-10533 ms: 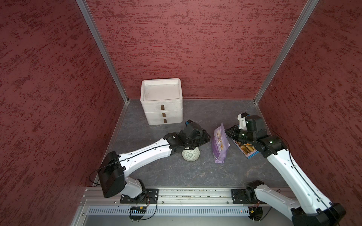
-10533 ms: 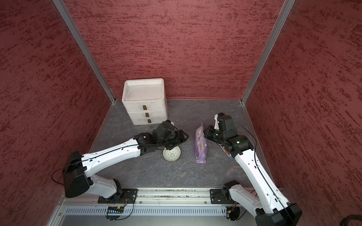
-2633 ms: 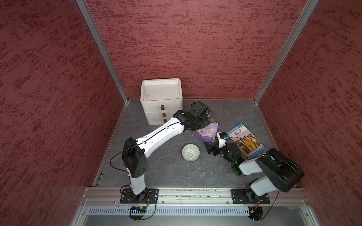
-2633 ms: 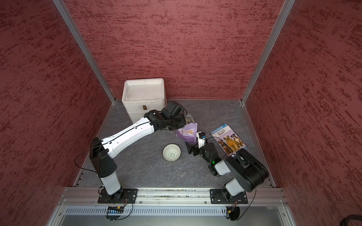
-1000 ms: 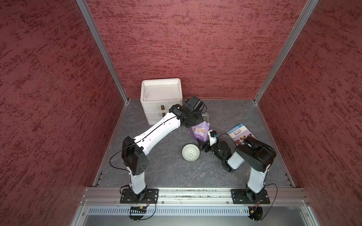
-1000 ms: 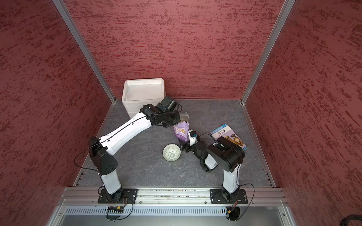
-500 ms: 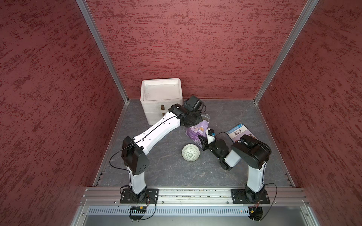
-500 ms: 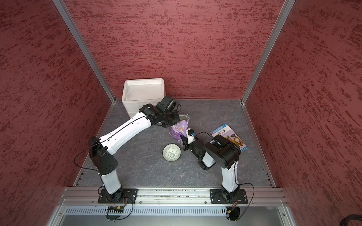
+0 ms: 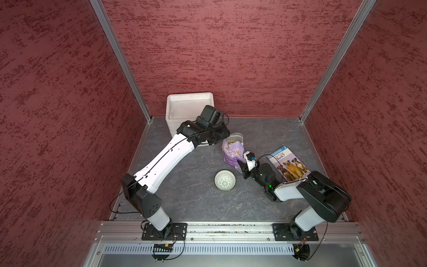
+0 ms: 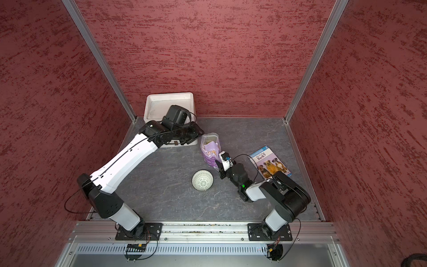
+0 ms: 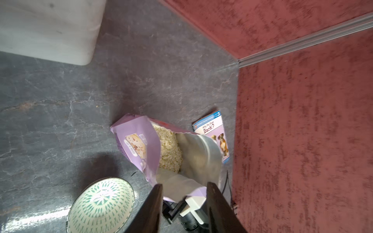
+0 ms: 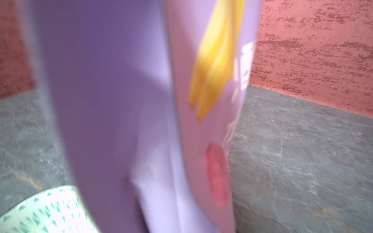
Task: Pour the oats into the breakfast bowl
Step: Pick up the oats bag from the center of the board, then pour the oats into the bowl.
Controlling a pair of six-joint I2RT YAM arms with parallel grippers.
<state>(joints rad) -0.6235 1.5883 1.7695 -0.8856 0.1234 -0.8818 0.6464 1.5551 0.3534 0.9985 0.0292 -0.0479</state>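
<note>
Oats pouch point(image 9: 233, 151) at R end effector point(image 9: 242, 169)

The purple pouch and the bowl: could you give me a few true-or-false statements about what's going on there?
1. The pouch stands on its base with its top open. True.
2. The bowl already holds oats. False: it is empty; the oats are all inside the pouch.
3. The book lies flat on the table. True.
4. The left gripper is clamped shut. False: its jaws stand apart by the pouch's rim.
</note>
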